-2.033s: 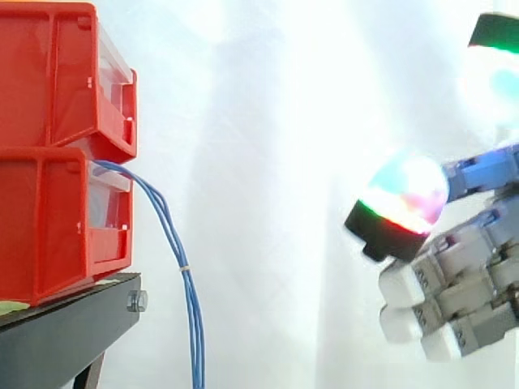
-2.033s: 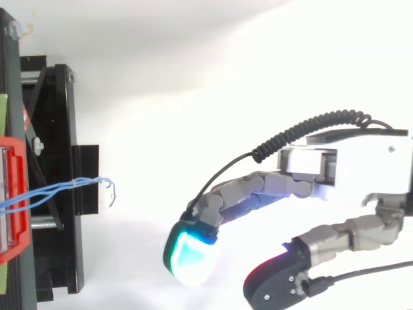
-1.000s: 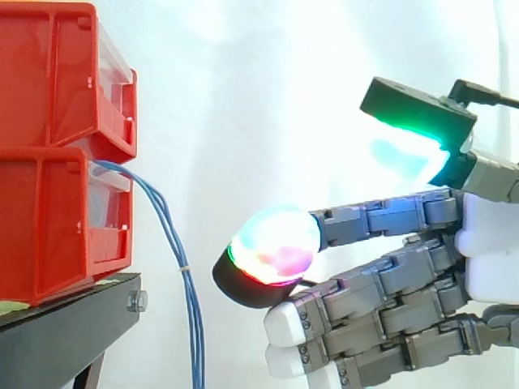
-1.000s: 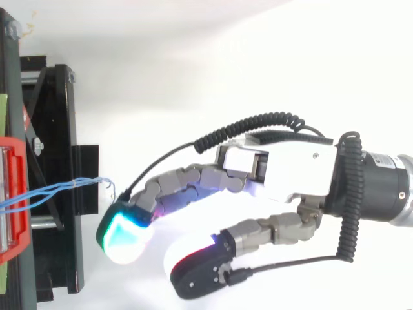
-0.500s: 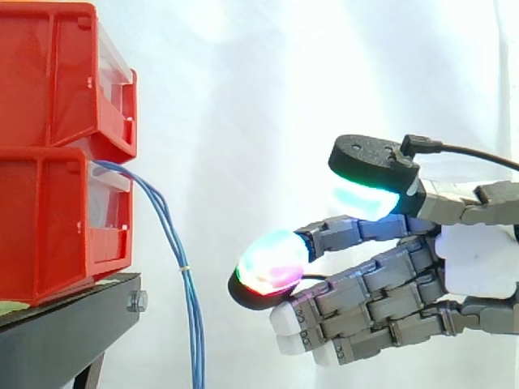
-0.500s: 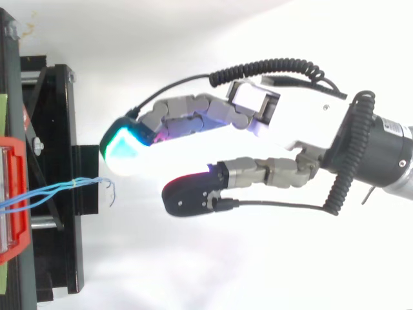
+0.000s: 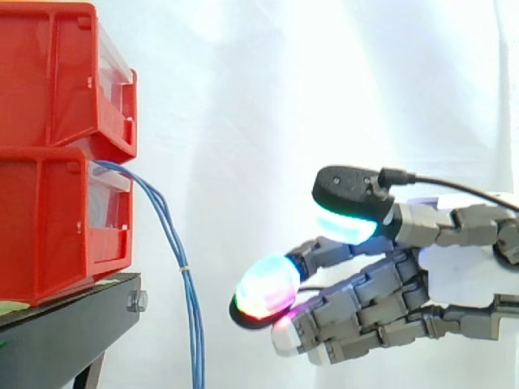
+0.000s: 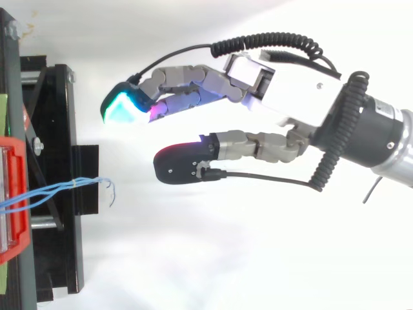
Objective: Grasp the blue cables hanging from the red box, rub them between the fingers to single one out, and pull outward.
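Hand (image 8: 293, 97), fingers and thumb stretched out and spread, holding nothing, near but clear of blue cables (image 7: 189, 300), cables hanging bundled from lower red bin (image 7: 49, 219), upper red bin (image 7: 49, 73) stacked above, black stand (image 7: 65, 340) beneath, white curtain (image 7: 259, 97) behind.

Cut off by the left edge of the side view, the red bins (image 7: 57, 219) hide where the blue cables (image 7: 182, 267) begin, as the strands vanish inside the lower one. The cables run off the bottom edge, too closely bunched to count. The stand (image 7: 65, 336) is cropped at the bottom corner. Behind the hand (image 7: 458, 275), the arm (image 8: 387, 145) leaves at the right edge.
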`<state>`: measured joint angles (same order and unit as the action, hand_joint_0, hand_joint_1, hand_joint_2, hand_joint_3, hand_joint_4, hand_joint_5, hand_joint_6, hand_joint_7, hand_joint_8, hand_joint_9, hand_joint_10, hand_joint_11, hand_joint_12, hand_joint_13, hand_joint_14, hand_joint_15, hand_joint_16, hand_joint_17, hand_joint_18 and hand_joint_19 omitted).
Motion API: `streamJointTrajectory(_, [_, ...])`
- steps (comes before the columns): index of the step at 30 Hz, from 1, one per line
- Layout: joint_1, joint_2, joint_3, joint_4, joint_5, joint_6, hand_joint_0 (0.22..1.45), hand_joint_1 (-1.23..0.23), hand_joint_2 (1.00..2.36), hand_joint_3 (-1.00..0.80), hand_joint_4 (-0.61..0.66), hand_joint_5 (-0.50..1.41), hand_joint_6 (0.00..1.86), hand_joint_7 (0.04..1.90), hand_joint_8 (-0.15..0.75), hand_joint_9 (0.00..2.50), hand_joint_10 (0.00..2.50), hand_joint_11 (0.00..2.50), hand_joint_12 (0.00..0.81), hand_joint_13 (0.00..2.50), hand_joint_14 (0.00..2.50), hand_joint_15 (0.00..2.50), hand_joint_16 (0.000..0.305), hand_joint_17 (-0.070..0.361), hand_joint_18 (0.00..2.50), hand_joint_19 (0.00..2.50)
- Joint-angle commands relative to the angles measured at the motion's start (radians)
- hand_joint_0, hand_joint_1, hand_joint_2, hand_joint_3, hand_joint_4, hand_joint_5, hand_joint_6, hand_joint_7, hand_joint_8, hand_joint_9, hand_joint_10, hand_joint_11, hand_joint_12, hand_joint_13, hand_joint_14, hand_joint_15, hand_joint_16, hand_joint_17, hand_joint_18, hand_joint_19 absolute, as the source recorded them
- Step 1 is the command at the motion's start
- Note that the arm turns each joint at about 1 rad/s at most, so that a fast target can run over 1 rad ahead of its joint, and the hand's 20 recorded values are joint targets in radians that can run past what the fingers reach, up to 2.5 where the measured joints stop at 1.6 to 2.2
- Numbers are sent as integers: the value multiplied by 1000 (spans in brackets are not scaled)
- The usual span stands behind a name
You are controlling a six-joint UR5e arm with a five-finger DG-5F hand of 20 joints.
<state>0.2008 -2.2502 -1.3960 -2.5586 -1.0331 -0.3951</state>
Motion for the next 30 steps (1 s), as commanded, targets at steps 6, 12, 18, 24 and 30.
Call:
streamJointTrajectory(6, [-3,-28,9,54,4,-47,505,-508,1005,-431,305,-172,502,767,306,732,5,174,352,423,11,272,41,92,227,227])
streamJointTrajectory(12, [-1,-58,48,51,2,-96,506,-508,1004,-429,307,-170,502,768,306,746,7,187,351,428,11,272,41,92,235,239])
streamJointTrajectory(18, [-3,-161,163,-8,-58,4,507,-508,1004,-431,307,-169,502,765,306,759,7,187,352,432,12,281,41,93,241,242])
streamJointTrajectory(24, [3,-180,192,9,-59,-11,507,-509,1004,-430,305,-169,502,767,309,765,7,200,353,439,12,279,41,93,244,245])
streamJointTrajectory(30, [6,-183,206,34,-73,-10,508,-508,1004,-429,307,-168,502,764,309,791,7,212,354,456,12,289,41,93,253,260])
